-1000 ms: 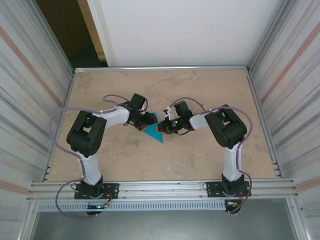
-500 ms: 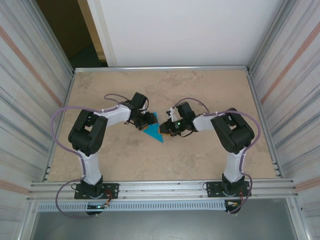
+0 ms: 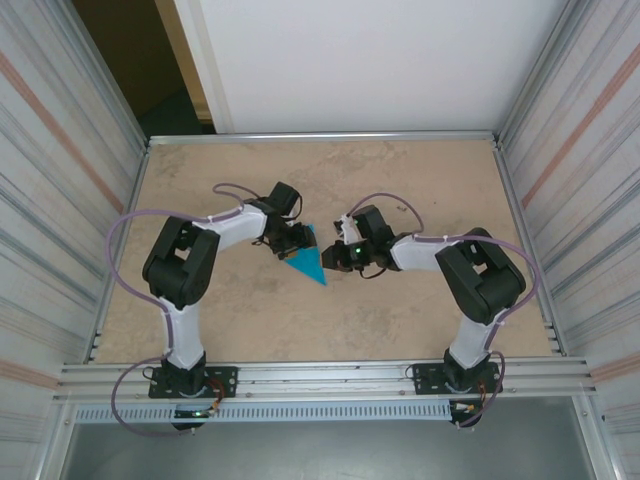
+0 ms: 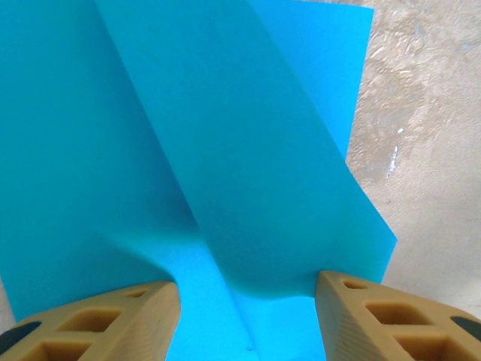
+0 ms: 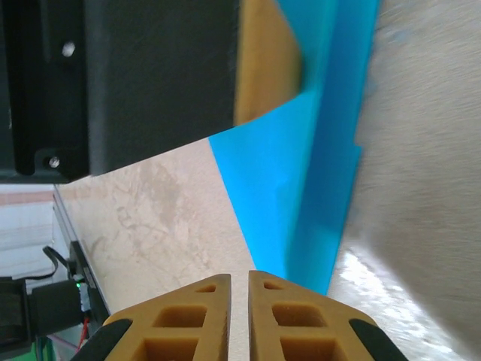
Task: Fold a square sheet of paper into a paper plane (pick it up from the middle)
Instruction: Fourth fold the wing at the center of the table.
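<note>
So, roughly midway I'd say. The paper (image 3: 306, 262) lies at the centre of the top view, between both arms, and it's folded down to a pointed triangle. Up close, a diagonal flap overlaps the layer under it with crisp creases. I can't make out any wings, so the last folds look left to do. Left fingers (image 4: 98, 327) are spread wide, with the paper's near edge between them. Right fingers (image 5: 289, 323) are clenched on nothing, tips just beside the paper's edge. It's thin, smooth matte teal paper on a mottled beige tabletop (image 3: 420, 180), and the fingers are tan with hollow cells.
</note>
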Robot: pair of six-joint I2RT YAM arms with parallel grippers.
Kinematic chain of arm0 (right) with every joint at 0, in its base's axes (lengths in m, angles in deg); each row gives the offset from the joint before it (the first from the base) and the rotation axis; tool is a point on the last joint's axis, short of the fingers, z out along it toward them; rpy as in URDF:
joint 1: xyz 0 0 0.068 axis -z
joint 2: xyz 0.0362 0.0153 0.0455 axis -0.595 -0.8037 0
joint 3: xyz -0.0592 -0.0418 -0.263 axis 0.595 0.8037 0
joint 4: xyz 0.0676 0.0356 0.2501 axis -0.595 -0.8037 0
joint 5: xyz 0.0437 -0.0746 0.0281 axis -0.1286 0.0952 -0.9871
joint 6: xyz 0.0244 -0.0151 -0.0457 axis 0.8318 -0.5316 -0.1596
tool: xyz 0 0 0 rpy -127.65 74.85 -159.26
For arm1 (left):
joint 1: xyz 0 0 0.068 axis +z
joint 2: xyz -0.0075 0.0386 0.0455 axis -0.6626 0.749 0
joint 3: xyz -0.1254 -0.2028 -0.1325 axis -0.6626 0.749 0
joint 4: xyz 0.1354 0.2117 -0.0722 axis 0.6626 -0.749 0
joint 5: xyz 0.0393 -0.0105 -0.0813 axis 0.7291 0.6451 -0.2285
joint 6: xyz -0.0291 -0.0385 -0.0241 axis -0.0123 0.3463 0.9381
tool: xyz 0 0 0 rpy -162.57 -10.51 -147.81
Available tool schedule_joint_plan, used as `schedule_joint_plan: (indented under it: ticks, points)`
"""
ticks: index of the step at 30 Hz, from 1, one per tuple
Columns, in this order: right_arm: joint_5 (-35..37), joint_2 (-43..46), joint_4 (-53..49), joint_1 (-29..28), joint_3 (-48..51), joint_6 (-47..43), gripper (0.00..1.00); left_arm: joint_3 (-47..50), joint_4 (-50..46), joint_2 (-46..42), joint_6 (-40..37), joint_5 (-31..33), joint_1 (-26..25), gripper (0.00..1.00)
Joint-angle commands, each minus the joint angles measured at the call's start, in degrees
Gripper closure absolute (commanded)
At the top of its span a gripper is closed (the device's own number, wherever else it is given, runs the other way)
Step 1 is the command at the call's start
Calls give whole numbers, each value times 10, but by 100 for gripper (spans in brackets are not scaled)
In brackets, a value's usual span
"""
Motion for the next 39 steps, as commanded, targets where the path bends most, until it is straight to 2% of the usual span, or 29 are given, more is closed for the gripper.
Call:
schedule_joint_plan:
  ticks: [1, 17, 39]
  points:
    - [1, -19, 3, -12, -21, -4, 89, 43, -66, 91, -15, 77, -4, 45]
    - [-13, -59, -11, -19, -38, -8, 90, 37, -73, 123, -13, 76, -4, 43]
    - [5, -75, -25, -18, -44, -8, 90, 36, -73, 127, -15, 66, -5, 43]
